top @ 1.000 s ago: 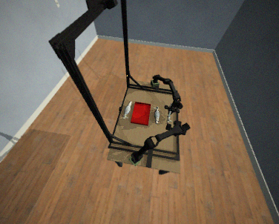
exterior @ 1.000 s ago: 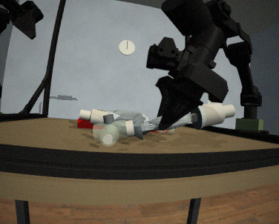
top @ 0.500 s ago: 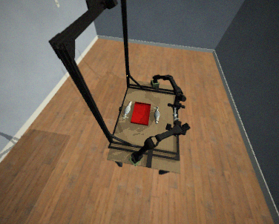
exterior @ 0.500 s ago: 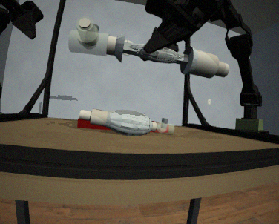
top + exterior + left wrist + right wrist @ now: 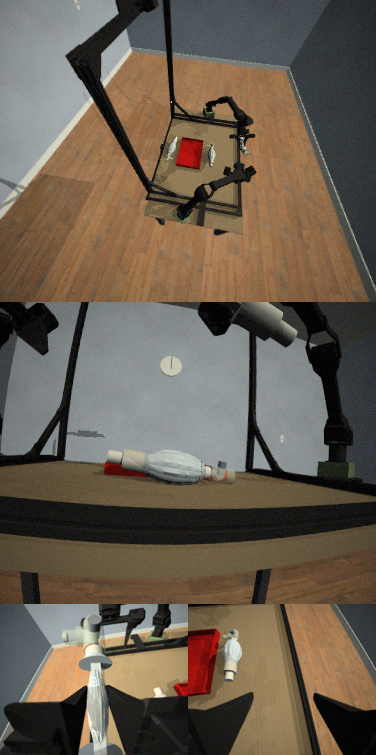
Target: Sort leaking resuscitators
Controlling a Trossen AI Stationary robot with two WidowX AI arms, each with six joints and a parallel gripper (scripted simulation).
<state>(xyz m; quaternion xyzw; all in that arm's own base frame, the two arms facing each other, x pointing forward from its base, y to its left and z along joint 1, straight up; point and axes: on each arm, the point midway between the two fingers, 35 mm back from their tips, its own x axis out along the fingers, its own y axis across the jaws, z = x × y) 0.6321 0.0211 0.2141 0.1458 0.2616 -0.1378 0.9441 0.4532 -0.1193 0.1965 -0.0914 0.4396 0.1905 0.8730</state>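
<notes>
On the tan tabletop (image 5: 222,137) (image 5: 100,492) (image 5: 142,668) (image 5: 262,671), one pale resuscitator (image 5: 172,148) lies left of the shiny red tray (image 5: 190,153) (image 5: 114,470) (image 5: 183,689) (image 5: 199,661). A second resuscitator (image 5: 212,155) (image 5: 175,466) (image 5: 158,692) (image 5: 232,652), ribbed and rounded, lies right. Left hand (image 5: 242,136) (image 5: 216,322) (image 5: 97,688) is clamped on the wrinkled, flattened bag (image 5: 243,145) (image 5: 98,705), raised; right hand (image 5: 240,171) (image 5: 283,694) has fingers apart.

No readable text, brand or number anywhere here; up on the wall, upper middle of the exterior frame, there's a round pale clock (image 5: 171,366), dark hand upright, any dial numerals too small to read.
</notes>
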